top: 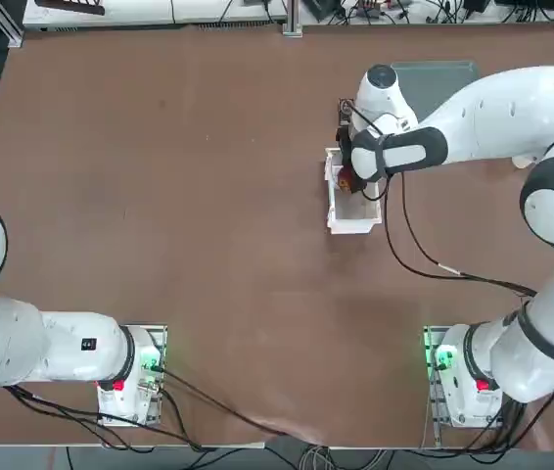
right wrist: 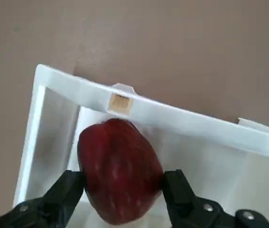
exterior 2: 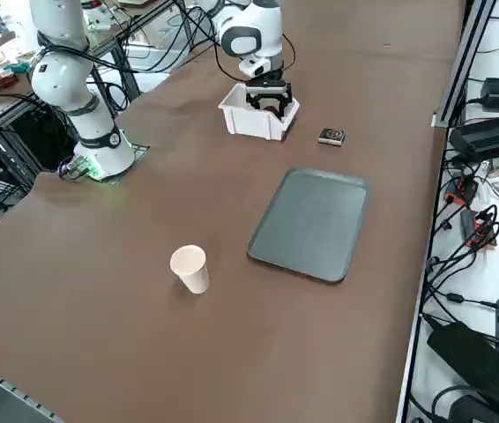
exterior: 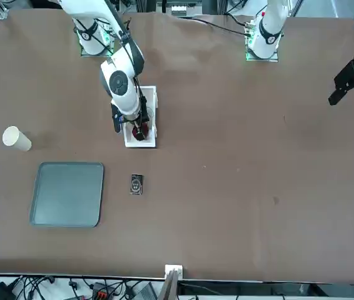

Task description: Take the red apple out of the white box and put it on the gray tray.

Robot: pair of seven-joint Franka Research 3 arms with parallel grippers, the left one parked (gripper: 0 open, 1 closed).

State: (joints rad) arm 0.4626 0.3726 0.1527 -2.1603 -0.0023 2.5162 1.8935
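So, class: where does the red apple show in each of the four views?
Top: apple at the box's far end, mostly under the arm.
Front: apple left of centre, in the box.
Right side: mostly hidden by the tool.
Wrist: apple between the fingers.
Shared landmark: the white box.

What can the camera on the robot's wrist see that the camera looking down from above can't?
Only the wrist view shows the right pincer closed on the sides of the red apple, which sits at one end of the white box. Only the top view shows the whole right arm and a corner of the gray tray peeking past it. Both show the apple, the box and the brown table.
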